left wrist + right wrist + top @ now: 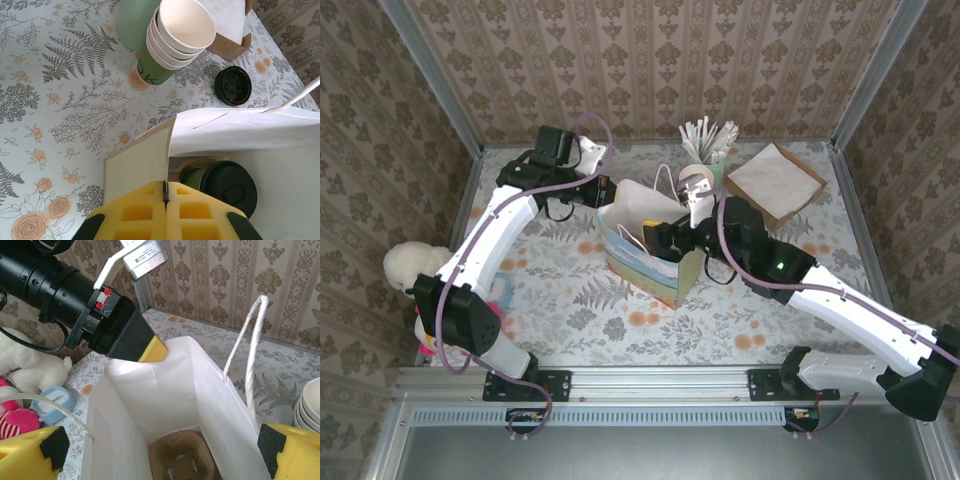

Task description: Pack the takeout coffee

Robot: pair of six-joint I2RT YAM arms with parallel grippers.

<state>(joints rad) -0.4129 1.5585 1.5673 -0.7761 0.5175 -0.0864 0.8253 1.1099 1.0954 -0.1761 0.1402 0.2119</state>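
The takeout coffee (pixel 227 187), a green cup with a black lid, sits low inside the white paper bag (pixel 135 165), next to a brown cardboard carrier (pixel 182 457) on the bag's floor. My left gripper (pixel 165 192) is shut on the bag's rim, its yellow fingers pinching the paper edge. Its black body reaches in to the bag's far rim (pixel 150 347) in the right wrist view. My right gripper (pixel 160 455) hangs open over the bag's mouth (pixel 645 250) with nothing between its fingers (pixel 30 455).
A stack of lidless green cups (pixel 175 35) and a loose black lid (pixel 233 85) stand behind the bag. A napkin box (pixel 775 180) and a cup of stirrers (pixel 708 145) are at the back right. Plush toys (pixel 410 265) lie at the left edge.
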